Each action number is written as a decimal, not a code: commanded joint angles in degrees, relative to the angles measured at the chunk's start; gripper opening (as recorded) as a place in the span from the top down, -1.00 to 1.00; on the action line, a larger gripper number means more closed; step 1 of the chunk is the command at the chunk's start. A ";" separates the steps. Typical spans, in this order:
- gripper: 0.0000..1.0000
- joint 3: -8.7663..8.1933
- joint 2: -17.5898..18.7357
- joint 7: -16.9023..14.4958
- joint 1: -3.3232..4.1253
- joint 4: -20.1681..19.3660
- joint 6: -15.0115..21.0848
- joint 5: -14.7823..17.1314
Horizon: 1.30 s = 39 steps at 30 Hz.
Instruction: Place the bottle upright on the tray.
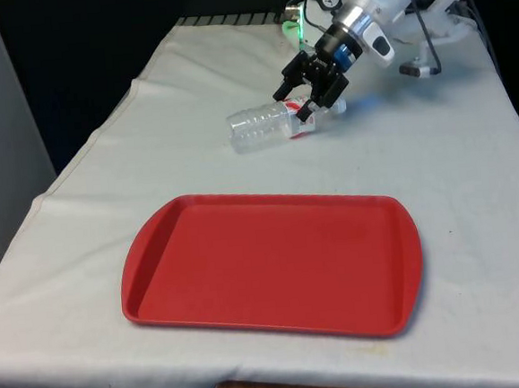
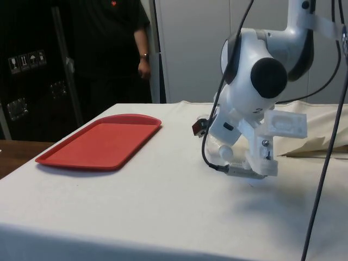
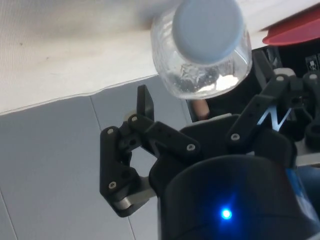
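Nearby, clear ribbed plastic bottle (image 1: pixel 267 124) lies beside rounded red tray (image 1: pixel 274 263).

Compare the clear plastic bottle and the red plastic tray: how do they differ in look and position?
The clear plastic bottle is see-through and round, while the flat red plastic tray is opaque and rectangular with rounded corners. The bottle lies on its side at the black tool; the tray lies flat with nothing on it, nearer the front camera. The bottle is far smaller than the tray. Both rest on the white cloth.

Bottle (image 1: pixel 268 126) behind tray (image 1: pixel 156 256).
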 commanded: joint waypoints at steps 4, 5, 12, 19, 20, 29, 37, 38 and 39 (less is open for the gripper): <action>-1.00 0.17 0.34 0.92 0.00 0.06 -0.46 -0.11; -1.00 0.34 0.86 2.46 0.17 0.40 -1.09 -1.15; -1.00 0.69 1.89 3.55 0.11 1.09 -2.18 -1.03; -1.00 0.69 2.12 3.44 0.06 1.38 -2.23 -0.74; -1.00 0.69 2.12 3.38 0.00 1.38 -2.18 -0.74; -1.00 0.69 3.15 4.13 -0.11 1.83 -1.26 -0.92; -1.00 0.69 4.01 4.76 -0.11 2.23 -0.69 -0.97; -1.00 0.69 3.95 4.70 -0.11 2.23 -0.74 -0.92; -1.00 0.69 3.90 4.70 -0.11 2.23 -0.80 -0.86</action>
